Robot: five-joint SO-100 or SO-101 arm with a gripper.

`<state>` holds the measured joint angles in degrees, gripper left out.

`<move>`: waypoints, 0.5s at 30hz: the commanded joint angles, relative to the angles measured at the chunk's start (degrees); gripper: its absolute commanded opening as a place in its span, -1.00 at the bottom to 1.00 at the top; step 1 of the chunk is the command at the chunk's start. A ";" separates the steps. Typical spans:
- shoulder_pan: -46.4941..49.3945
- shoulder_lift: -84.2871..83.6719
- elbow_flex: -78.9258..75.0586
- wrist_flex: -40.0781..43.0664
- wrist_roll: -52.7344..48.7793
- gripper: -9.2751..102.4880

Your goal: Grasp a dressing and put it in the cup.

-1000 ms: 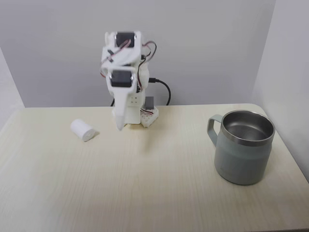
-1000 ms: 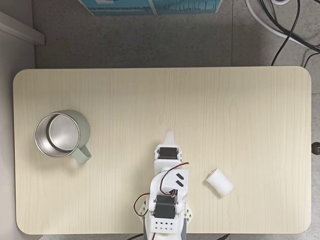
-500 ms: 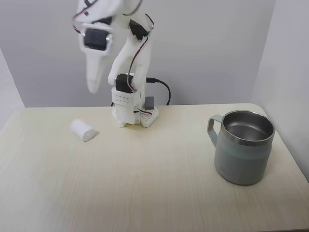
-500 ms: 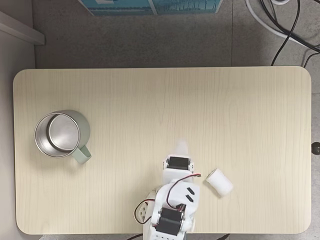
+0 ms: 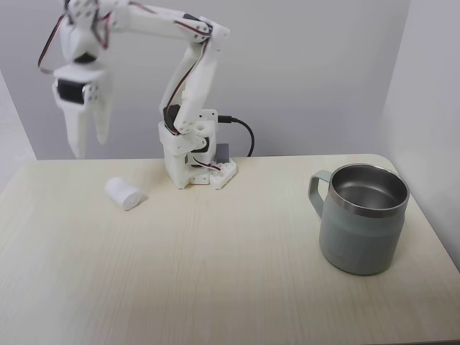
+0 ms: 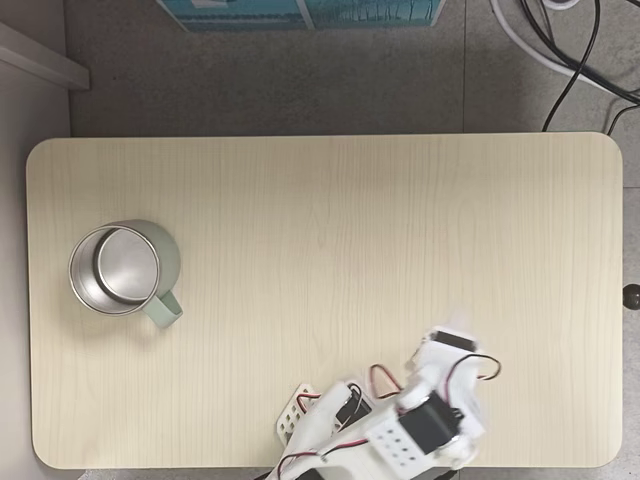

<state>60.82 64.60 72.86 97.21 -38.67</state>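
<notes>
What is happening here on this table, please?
A small white arm is going for the dressing, a white roll lying on the table. Its gripper hangs open in the air above the roll, not touching it. The cup stands upright and empty at the other side, handle toward the arm. Nothing is grasped yet.

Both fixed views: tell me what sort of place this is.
Probably a small indoor workspace for robot tests, not a home kitchen. A bare light-wood table stands in a corner of plain grey walls, the white arm's base sits on the tabletop with a cable, more cables cross the grey floor.
</notes>
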 commanded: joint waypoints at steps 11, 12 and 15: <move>6.15 6.15 -15.38 -14.94 -4.31 -0.40; 6.24 6.15 -16.70 -16.08 -4.39 -0.40; 6.86 6.94 -19.95 -18.98 -4.83 -0.40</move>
<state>66.88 71.02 54.76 80.07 -43.07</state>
